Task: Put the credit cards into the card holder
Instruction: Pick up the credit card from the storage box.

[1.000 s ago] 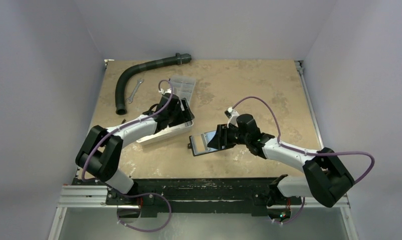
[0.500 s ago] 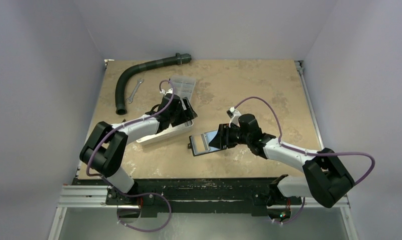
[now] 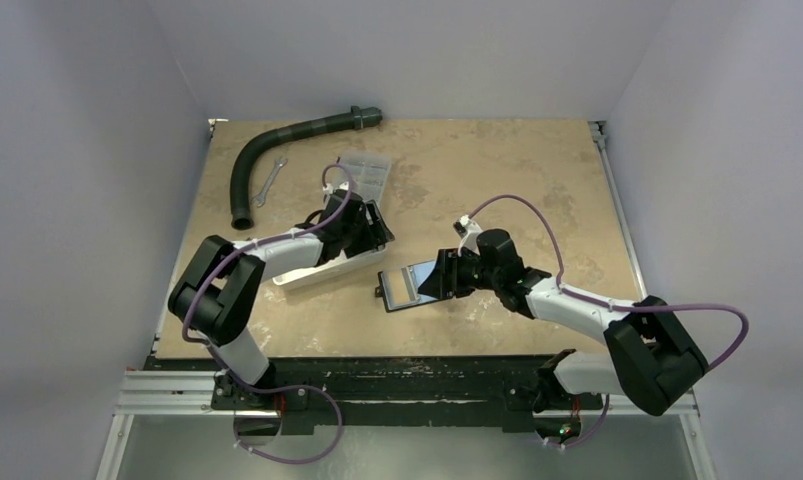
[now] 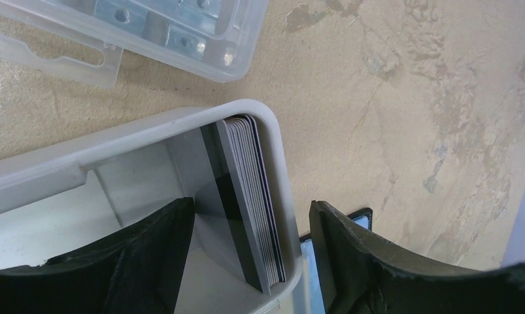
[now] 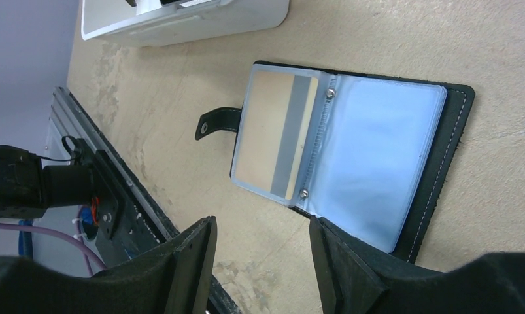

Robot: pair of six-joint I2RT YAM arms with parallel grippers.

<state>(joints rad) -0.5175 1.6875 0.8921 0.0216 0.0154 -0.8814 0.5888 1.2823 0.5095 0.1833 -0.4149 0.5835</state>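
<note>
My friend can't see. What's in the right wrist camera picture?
An open black card holder lies flat on the tan table, a yellowish card in its left sleeve. The right gripper hangs open near it; a white tray shows at top.

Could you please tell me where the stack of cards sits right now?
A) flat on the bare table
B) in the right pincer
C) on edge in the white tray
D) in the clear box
C: the cards stand on edge against the end wall of the tray.

Tan mottled table (image 3: 497, 170): dark corrugated hose (image 3: 277, 145), far left; small wrench (image 3: 269, 181) beside it; clear compartment box (image 3: 365, 172); white tray (image 3: 322, 268) near it.
</note>
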